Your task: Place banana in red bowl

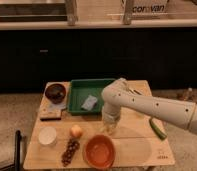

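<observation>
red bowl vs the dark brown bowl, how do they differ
The shallow round orange-red bowl is bright; the small dark brown-maroon bowl is far darker. The orange-red bowl is wider. It sits at the wooden table's front edge; the dark brown-maroon bowl sits back left, beside the green rectangular tray. Both are round and upright. The gripper hangs just behind the orange-red bowl.

Dim warm overhead light catches the tool (110, 125) over the table (138, 146); cabinets (92, 55) behind dark.

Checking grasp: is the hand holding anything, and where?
Cannot tell. The hand hangs by the far rim of the red bowl; something pale at its tip may be the banana.
</observation>
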